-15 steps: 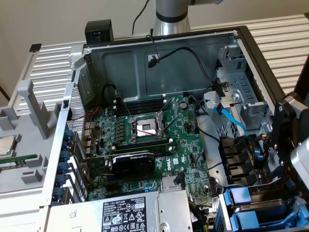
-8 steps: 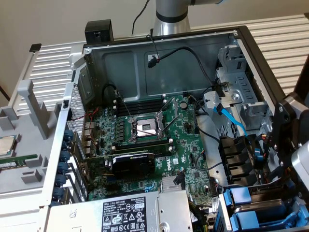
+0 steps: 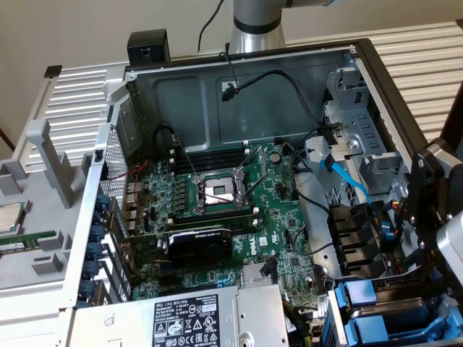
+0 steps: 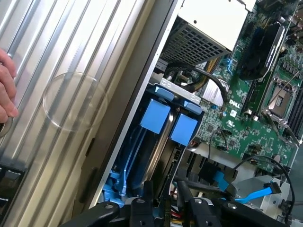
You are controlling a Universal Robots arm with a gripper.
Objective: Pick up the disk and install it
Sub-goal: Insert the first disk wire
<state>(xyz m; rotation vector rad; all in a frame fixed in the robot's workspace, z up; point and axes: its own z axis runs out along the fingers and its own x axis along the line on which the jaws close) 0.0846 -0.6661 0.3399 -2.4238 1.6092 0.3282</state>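
Observation:
Two blue-fronted carriers (image 4: pixel 155 116) (image 4: pixel 183 128) sit side by side in the drive bay at the corner of the open computer case. I cannot tell which of them is the disk, since only their blue fronts and rails show. My gripper (image 4: pixel 164 201) hovers just off the bay's other end, its black fingers (image 4: pixel 147 196) apart with nothing between them. In the exterior view the gripper (image 3: pixel 423 210) hangs over the case's right side, above the same carriers (image 3: pixel 359 293).
The motherboard (image 3: pixel 217 210), a black graphics card (image 3: pixel 199 246) and the silver power-supply box (image 3: pixel 181 318) lie inside the case. A blue cable (image 3: pixel 347 181) and black cables run near the bay. A person's hand (image 4: pixel 5 85) rests on the ribbed silver panel (image 4: pixel 71 71).

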